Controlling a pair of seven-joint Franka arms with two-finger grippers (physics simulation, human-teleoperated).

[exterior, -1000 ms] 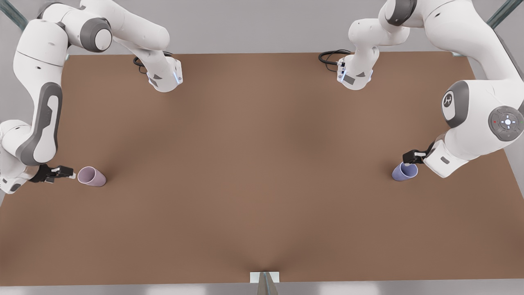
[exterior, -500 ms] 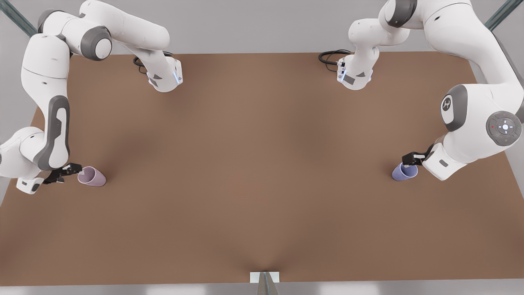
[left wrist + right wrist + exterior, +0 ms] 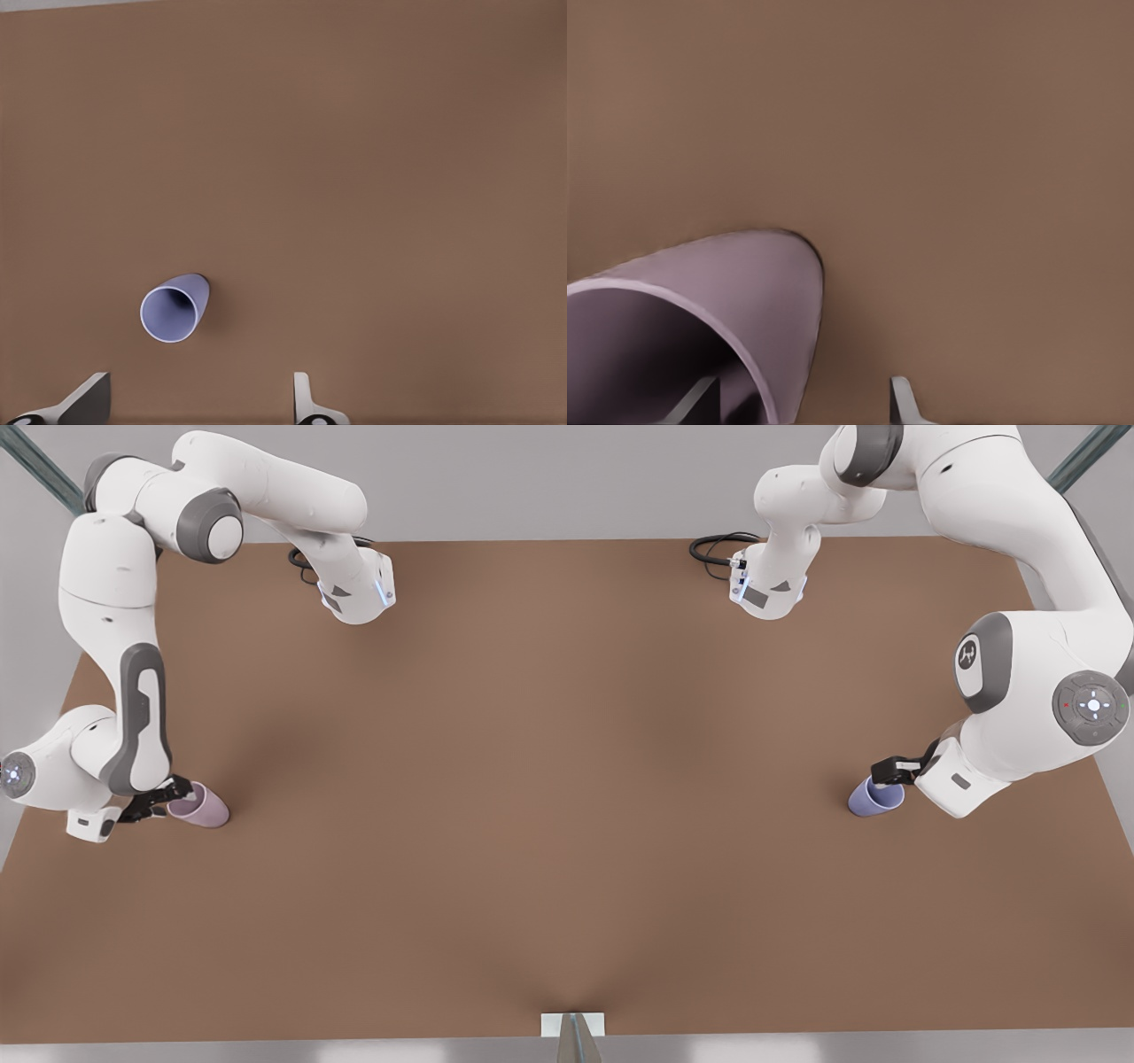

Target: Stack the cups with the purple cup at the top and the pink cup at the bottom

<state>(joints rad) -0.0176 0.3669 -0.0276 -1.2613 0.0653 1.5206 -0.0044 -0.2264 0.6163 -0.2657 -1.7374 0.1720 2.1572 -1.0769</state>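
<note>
Brown and matte, the worktop point(image 3: 567, 779) runs across the front view under a grey backdrop, with the two white arms reaching down at its sides. At the front view's left stands the pink cup point(image 3: 202, 807), upright on the worktop. The right gripper point(image 3: 159, 797) is at its rim; the right wrist view shows its fingers point(image 3: 908, 403) spread, one inside the pink cup point(image 3: 718, 310) and one outside, straddling the wall without pinching it. Well apart, at the front view's right, the purple cup point(image 3: 875, 797) stands upright on the worktop. The left gripper point(image 3: 890, 769) hovers high above its rim. The left wrist view looks down into the purple cup point(image 3: 174, 310), with the fingers point(image 3: 306, 403) spread wide and holding nothing.
</note>
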